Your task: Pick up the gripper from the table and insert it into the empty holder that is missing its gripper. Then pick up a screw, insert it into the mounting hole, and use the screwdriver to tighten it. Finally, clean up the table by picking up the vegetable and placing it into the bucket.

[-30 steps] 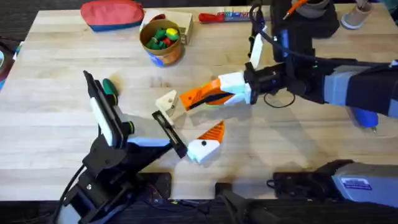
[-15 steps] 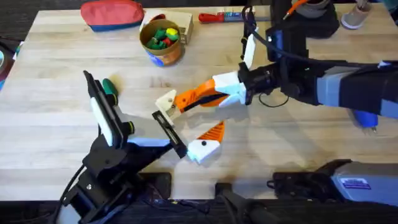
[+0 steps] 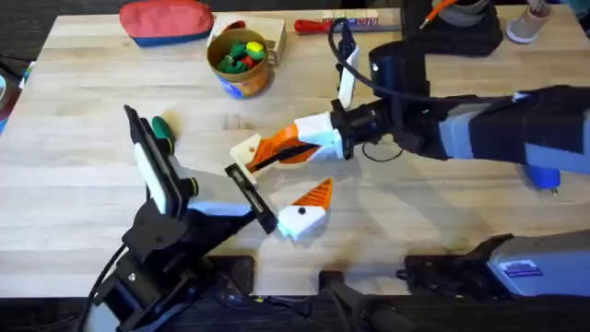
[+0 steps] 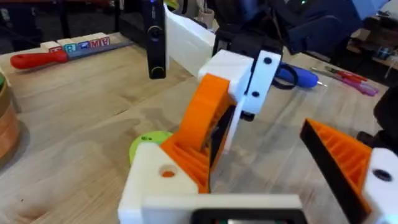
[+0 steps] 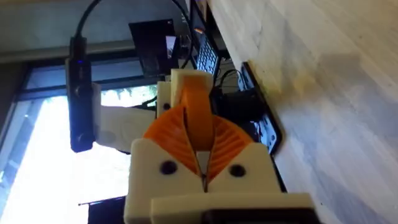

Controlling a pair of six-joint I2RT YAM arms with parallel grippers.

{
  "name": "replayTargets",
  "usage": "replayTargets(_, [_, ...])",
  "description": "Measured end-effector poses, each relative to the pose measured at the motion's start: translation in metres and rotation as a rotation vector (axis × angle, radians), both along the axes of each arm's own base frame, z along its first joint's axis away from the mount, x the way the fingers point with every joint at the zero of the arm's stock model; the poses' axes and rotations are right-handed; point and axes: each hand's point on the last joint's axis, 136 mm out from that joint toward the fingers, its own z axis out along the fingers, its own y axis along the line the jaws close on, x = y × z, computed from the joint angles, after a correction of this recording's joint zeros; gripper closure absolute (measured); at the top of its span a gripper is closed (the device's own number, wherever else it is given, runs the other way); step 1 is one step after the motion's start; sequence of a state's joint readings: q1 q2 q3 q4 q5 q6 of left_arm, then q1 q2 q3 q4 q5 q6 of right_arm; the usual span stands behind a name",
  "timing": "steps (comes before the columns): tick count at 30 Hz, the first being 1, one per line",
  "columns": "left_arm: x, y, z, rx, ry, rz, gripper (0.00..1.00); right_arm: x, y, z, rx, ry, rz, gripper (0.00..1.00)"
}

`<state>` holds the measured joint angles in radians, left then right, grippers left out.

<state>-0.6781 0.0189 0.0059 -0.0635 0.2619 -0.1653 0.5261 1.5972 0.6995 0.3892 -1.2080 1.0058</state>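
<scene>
From overhead, the right pincer [image 3: 269,152] reaches across the wooden surface [image 3: 83,184] with its orange fingers closed together around the orange gripper [image 3: 245,150], which sits right at the fingertips and looks clamped, though the contact itself is hard to make out. The holder [image 3: 302,217] is the cream-white part of the left pincer [image 3: 251,195], right at the right pincer's fingertips; whether the left one is open cannot be told. The vegetable [image 3: 163,129] lies well off to the side, the bucket [image 3: 239,62] farther away toward the far edge. In the left wrist view, the right pincer [image 4: 205,140] hangs close ahead, fingers pressed together, the holder [image 4: 348,165] beside it. In the right wrist view, the orange piece [image 5: 186,84] stands between the closed orange fingers [image 5: 166,132]. It is probably light, rigid, smooth plastic, likely to twist; gripping its flat faces suits best.
</scene>
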Motion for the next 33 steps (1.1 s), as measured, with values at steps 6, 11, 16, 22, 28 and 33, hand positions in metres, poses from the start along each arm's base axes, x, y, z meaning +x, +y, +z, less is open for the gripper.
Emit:
replayTargets(6, [0.009, 0.007, -0.001, -0.004, 0.013, 0.062, 0.013, 0.016, 0.019, -0.002, -0.009, 0.008, 0.008, 0.998])
replayTargets(11, [0.015, 0.013, -0.002, -0.003, 0.017, 0.105, 0.013, 0.021, 0.027, -0.003, -0.013, 0.005, 0.01, 0.998])
replayTargets(16, [0.016, 0.013, -0.002, -0.002, 0.017, 0.112, 0.014, 0.022, 0.028, -0.003, -0.016, 0.003, 0.006, 0.998])
replayTargets(22, [0.015, 0.013, -0.002, -0.005, 0.02, 0.109, 0.013, 0.025, 0.029, -0.005, -0.029, 0.003, -0.015, 0.998])
replayTargets(28, [0.017, 0.015, -0.003, -0.007, 0.027, 0.124, 0.013, 0.028, 0.032, -0.007, -0.045, 0.0, -0.038, 0.998])
replayTargets(33, [0.018, 0.015, -0.003, -0.008, 0.03, 0.129, 0.014, 0.028, 0.033, -0.007, -0.048, -0.004, -0.043, 0.998])
